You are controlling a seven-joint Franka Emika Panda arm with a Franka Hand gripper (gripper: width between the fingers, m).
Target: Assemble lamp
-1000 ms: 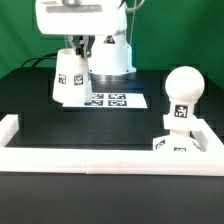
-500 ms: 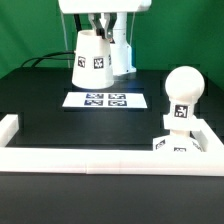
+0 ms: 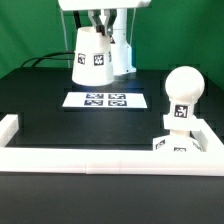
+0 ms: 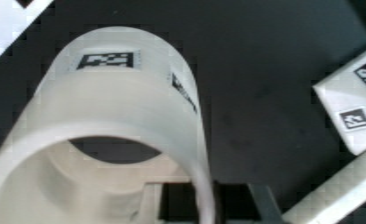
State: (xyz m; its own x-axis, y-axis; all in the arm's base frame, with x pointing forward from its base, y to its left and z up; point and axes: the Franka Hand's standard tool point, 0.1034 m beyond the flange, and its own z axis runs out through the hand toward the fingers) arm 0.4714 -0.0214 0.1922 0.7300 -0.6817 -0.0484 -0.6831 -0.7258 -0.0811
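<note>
The two-finger gripper (image 3: 98,32) grips the rim of the white conical plastic shade (image 3: 95,59), held aloft above the far marker board (image 3: 107,100). Carrying step, I judge (bulb seated already); next, travel right over the round white bulb (image 3: 183,86).

The room was bright and the light seemed to come from above. The white shade (image 3: 94,58) and bulb (image 3: 184,88) glowed against the dark table (image 3: 90,125) — their edges looked soft. In the wrist view the shade (image 4: 118,140) was very close and blurry — its near rim was fuzzy, with gray shadow inside.
</note>
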